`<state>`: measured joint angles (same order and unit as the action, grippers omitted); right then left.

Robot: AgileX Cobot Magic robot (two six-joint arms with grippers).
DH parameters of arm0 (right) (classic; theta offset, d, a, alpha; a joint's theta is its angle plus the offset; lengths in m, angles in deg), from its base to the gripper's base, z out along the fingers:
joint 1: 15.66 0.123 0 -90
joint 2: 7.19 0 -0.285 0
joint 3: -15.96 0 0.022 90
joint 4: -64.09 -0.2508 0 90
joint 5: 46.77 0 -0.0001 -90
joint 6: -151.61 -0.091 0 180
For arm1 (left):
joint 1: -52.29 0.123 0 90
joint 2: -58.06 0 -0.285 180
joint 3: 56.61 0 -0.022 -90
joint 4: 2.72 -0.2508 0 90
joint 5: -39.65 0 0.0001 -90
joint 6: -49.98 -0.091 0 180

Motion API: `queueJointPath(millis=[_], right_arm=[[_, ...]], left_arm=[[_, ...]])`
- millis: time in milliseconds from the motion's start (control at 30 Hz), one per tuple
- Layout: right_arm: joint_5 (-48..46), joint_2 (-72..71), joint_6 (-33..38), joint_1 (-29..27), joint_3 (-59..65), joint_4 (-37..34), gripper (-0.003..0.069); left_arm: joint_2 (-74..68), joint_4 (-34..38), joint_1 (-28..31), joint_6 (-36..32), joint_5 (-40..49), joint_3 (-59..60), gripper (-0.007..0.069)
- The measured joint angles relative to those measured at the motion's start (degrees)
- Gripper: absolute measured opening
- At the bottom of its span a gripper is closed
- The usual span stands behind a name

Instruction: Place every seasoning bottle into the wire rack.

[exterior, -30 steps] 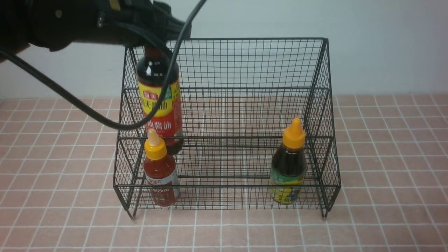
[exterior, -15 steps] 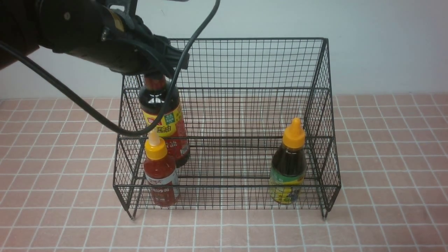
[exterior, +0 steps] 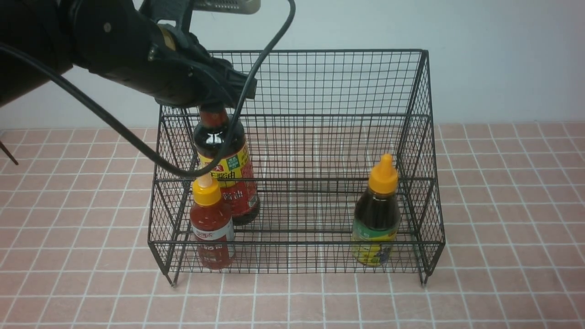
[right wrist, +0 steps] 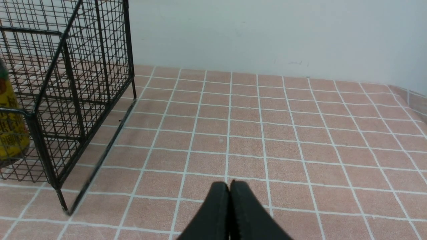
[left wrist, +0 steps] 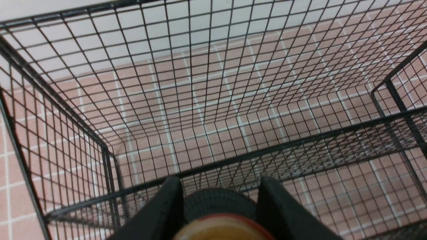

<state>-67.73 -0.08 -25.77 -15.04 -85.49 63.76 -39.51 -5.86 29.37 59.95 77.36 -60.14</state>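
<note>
Three bottles sit inside the wire rack (exterior: 297, 151). Left tool (exterior: 215, 98) grips the soy-sauce bottle (exterior: 226, 169) by its neck, at the rack's left end, behind the red-sauce squeeze bottle (exterior: 211, 226) w/ yellow cap. Dark squeeze bottle (exterior: 377, 219) w/ orange cap stands at the rack's right end, front tier. Right tool (right wrist: 229, 200) is closed on nothing, over the tiled surface (right wrist: 267, 133), beside the rack.

A counter (exterior: 502, 205) covered in small square terracotta-pink tiles with white grout lines fills the lower part of the scene. A plain pale grey-white wall (exterior: 502, 55) rises along the counter's far edge. At the left edge, a thin dark pointed object (exterior: 8, 154) pokes in, too little visible to identify.
</note>
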Motion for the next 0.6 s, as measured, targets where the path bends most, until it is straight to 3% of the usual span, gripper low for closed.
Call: queueJointPath(millis=[267,533,600], right_arm=[[0.0,0.0,0.0,0.0,0.0,0.0,-0.0012],[0.0,0.0,0.0,0.0,0.0,0.0,-0.0012],[0.0,0.0,0.0,0.0,0.0,0.0,-0.0012]], left_arm=[[1.32,-0.18,0.0,-0.13,-3.38,-0.43,0.0364],[8.28,-3.02,0.0,-1.54,-4.12,-0.43,0.0349],[12.36,-5.32,0.0,-1.54,-4.78,-0.43,0.0296]])
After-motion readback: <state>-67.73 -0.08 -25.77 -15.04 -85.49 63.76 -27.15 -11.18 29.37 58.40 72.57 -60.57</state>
